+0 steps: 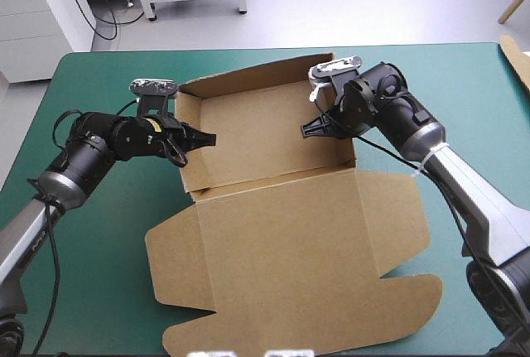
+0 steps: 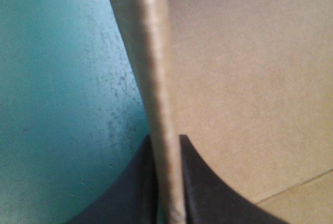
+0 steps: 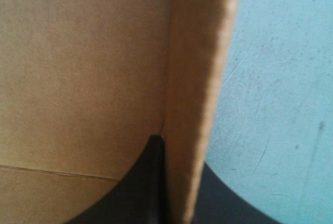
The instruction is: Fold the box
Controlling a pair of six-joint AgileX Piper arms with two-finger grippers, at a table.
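The brown box (image 1: 273, 208) lies mid-table as an open tray with raised walls, its lid flat toward the near edge. My left gripper (image 1: 199, 138) is shut on the box's left wall (image 1: 189, 146). In the left wrist view that wall (image 2: 156, 94) stands edge-on, clamped by the black fingers (image 2: 200, 182). My right gripper (image 1: 319, 129) is shut on the box's right wall (image 1: 346, 146). The right wrist view shows that wall (image 3: 195, 104) pinched between its fingers (image 3: 140, 182), the tray's inside to one side and teal-green cover on the other.
The teal-green table (image 1: 99, 233) spreads around the box. A brown board edge (image 1: 517, 57) shows at the table's far right corner. The lid's flaps (image 1: 248, 324) reach close to the near edge.
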